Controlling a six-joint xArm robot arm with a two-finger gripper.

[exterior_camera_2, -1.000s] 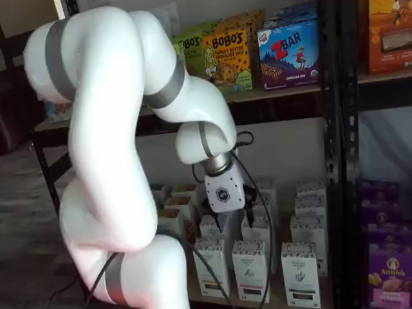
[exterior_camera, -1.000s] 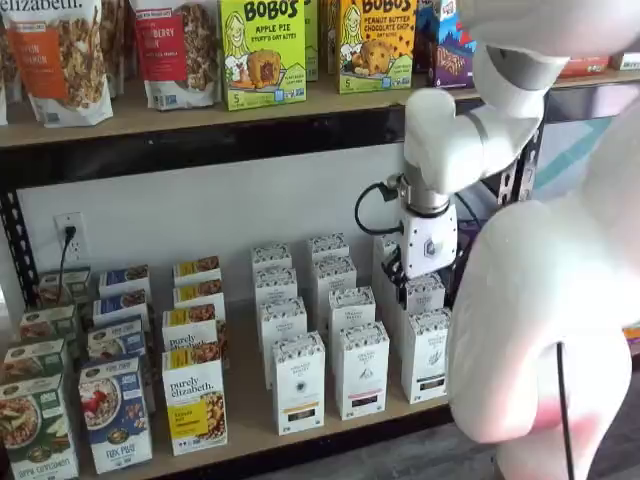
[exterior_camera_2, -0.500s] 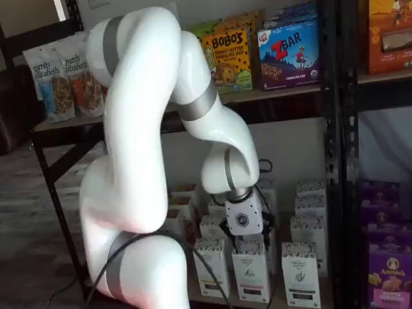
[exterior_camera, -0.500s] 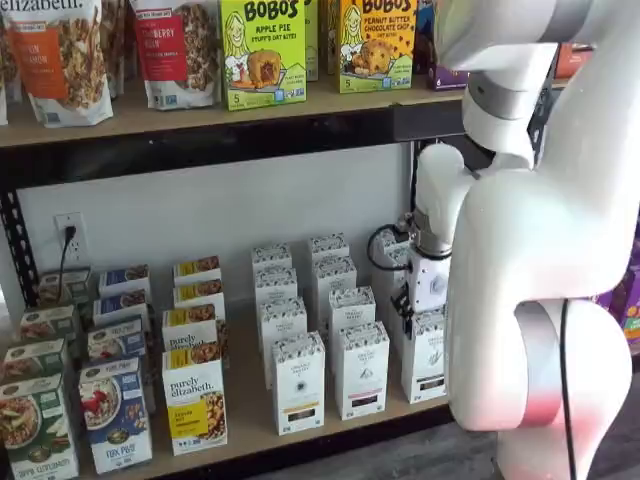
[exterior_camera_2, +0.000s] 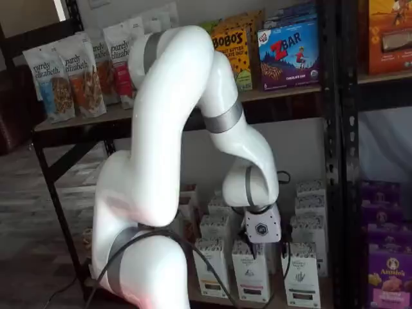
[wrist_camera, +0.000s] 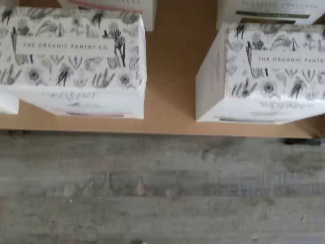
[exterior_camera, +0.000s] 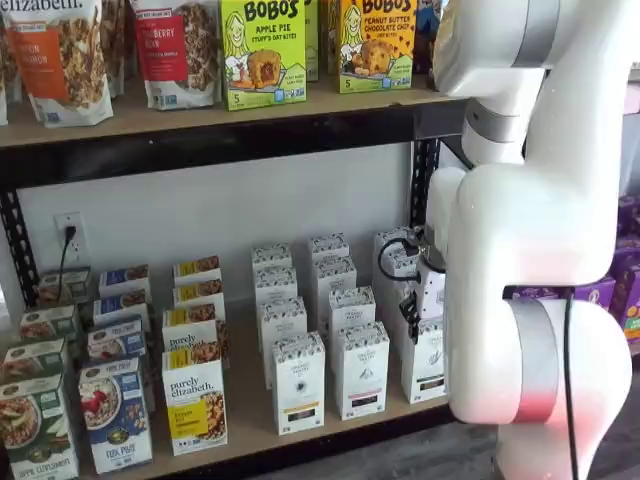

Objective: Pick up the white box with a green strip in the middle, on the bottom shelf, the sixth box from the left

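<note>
From the wrist view I read "THE ORGANIC PANTRY CO." on two carton tops [wrist_camera: 71, 46]; my gripper [exterior_camera_2: 262, 248] hangs low, its finger spacing unreadable.

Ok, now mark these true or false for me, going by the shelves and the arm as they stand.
1. The gripper has the white box lifted off the bottom shelf. False: the box stands on the shelf with the gripper lowered down at it, and whether the fingers are open cannot be told.
2. Bobo's boxes stand on the upper shelf. True.
3. The white cartons lie flat on their sides. False: they stand upright.
4. In the wrist view, a carton top reads "The Organic Pantry Co." True.
5. The wall outlet has nothing plugged in. False: a black cable runs from it.
</note>
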